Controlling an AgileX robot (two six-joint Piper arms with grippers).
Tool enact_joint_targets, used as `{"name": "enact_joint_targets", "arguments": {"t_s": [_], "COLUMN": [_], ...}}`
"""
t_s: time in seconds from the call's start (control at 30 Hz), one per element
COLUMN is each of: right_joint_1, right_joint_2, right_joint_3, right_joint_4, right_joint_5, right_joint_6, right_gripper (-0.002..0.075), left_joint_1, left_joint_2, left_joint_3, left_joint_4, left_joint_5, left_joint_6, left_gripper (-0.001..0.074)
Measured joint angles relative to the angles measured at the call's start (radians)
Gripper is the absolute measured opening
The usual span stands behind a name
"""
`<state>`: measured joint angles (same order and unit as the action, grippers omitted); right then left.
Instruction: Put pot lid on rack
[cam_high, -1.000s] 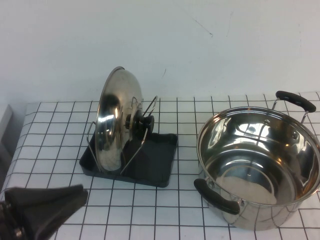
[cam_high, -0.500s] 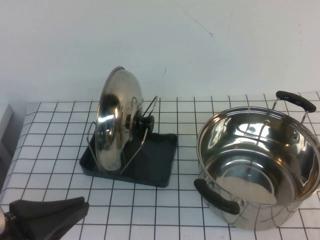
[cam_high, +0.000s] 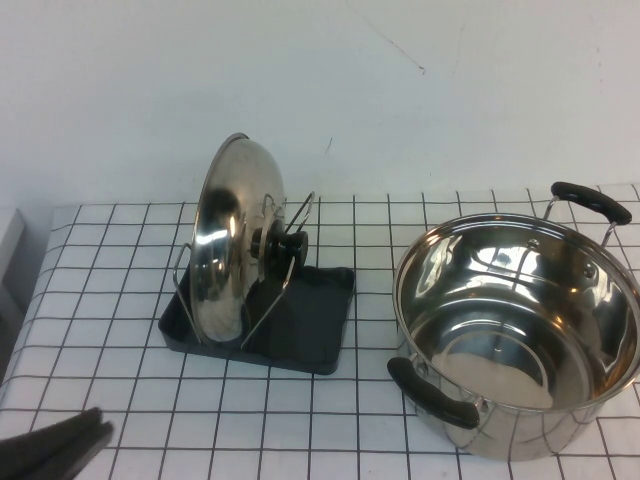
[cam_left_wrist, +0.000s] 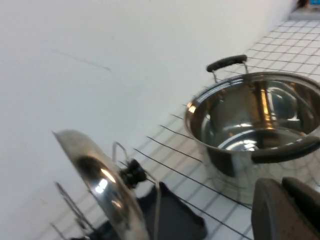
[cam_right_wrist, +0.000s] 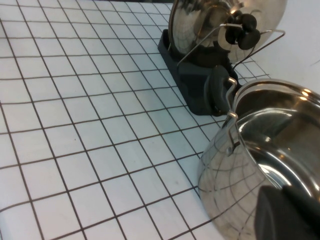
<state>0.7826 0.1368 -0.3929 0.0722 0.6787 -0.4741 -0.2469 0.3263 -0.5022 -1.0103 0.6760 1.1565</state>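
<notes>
The pot lid (cam_high: 225, 240), shiny steel with a black knob (cam_high: 285, 245), stands on edge in the rack (cam_high: 310, 320), leaning against its wire uprights. Lid (cam_left_wrist: 95, 175) and rack (cam_left_wrist: 175, 220) also show in the left wrist view, and the lid (cam_right_wrist: 200, 15) and rack (cam_right_wrist: 195, 85) in the right wrist view. My left gripper (cam_high: 95, 432) is shut and empty at the near left table edge, well away from the rack; its fingers show in its wrist view (cam_left_wrist: 282, 185). My right gripper (cam_right_wrist: 282, 197) is shut and empty, close beside the pot, and is out of the high view.
A deep steel pot (cam_high: 520, 330) with black handles stands right of the rack, open and empty. It also shows in the left wrist view (cam_left_wrist: 250, 125) and the right wrist view (cam_right_wrist: 260, 150). A white wall runs behind the checked tablecloth (cam_high: 100, 330).
My left gripper has drawn back toward the near left corner, nearly out of the high view. The lid, rack and pot have not moved.
</notes>
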Motion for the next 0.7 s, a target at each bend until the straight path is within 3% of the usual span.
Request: {"name": "enact_joint_targets", "arguments": {"t_s": [0.27, 0.47, 0.57, 0.7], "right_joint_1": [0.000, 0.000, 0.000, 0.000], "right_joint_2": [0.000, 0.000, 0.000, 0.000], "right_joint_3": [0.000, 0.000, 0.000, 0.000], "right_joint_4": [0.000, 0.000, 0.000, 0.000], "right_joint_5": [-0.002, -0.002, -0.002, -0.002], "right_joint_6": [0.000, 0.000, -0.002, -0.002], "right_gripper": [-0.0001, -0.0001, -0.0001, -0.0001], "left_joint_1": [0.006, 0.007, 0.011, 0.025], "left_joint_2": [-0.270, -0.321, -0.319, -0.315], "left_joint_3": [0.039, 0.096, 0.143, 0.237], "left_joint_4": [0.133, 0.144, 0.194, 0.481], "left_joint_5": [-0.049, -0.226, -0.367, -0.532], "left_joint_6": [0.021, 0.009, -0.126, -0.510], "left_gripper": [-0.0001, -0.0001, -0.0001, -0.0001]}}
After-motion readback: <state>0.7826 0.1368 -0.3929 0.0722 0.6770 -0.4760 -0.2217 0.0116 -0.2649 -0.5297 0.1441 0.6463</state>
